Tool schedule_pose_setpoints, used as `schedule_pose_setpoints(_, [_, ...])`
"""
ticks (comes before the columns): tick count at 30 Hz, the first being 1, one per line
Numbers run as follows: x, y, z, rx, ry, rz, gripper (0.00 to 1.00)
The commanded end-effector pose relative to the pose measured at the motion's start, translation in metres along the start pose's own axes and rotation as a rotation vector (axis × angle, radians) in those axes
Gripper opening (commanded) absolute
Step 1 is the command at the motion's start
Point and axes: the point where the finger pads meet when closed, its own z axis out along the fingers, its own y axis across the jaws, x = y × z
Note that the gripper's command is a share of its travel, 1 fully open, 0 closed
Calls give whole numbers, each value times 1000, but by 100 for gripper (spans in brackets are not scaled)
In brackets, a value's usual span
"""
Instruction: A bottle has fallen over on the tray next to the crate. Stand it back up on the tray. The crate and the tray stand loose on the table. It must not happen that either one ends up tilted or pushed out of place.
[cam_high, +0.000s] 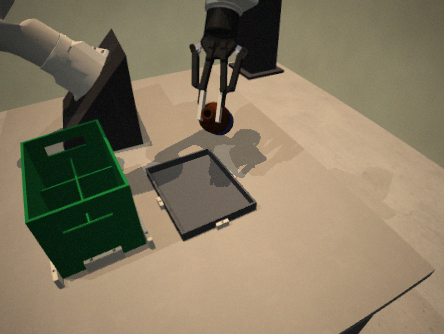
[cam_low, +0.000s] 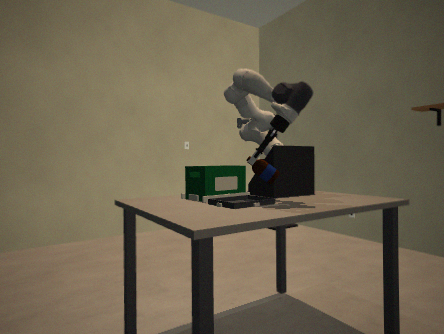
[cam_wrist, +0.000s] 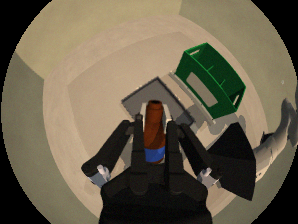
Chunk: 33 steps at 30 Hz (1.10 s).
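My gripper (cam_high: 209, 119) (cam_low: 251, 160) (cam_wrist: 155, 108) is shut on the brown bottle (cam_high: 226, 118) (cam_low: 268, 172) (cam_wrist: 154, 131) near its neck. The bottle hangs tilted in the air, with its mouth toward the top camera and its blue-banded base lower and farther back. It is beyond the far edge of the tray in the top view. The dark tray (cam_high: 197, 200) (cam_low: 239, 204) (cam_wrist: 143, 96) lies flat on the table with nothing standing on it. The green crate (cam_high: 131, 215) (cam_low: 195, 184) (cam_wrist: 216, 93) stands upright beside the tray.
Small pale blocks (cam_high: 222, 224) (cam_high: 160, 202) sit at the tray's sides, and others (cam_high: 150, 239) (cam_high: 57, 276) stand by the crate. The black arm mount (cam_high: 112, 107) (cam_low: 295, 170) (cam_wrist: 234, 160) rises behind the crate and tray. The crate has inner dividers.
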Motion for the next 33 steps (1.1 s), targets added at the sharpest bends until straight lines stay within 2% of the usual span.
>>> schedule_pose_setpoints(1, [4, -1, -1, 0, 29, 20, 0])
schedule_pose_setpoints(11, [4, -1, -1, 1, 49, 20, 0])
schedule_pose_setpoints(33, [4, -1, -1, 1, 50, 21, 0])
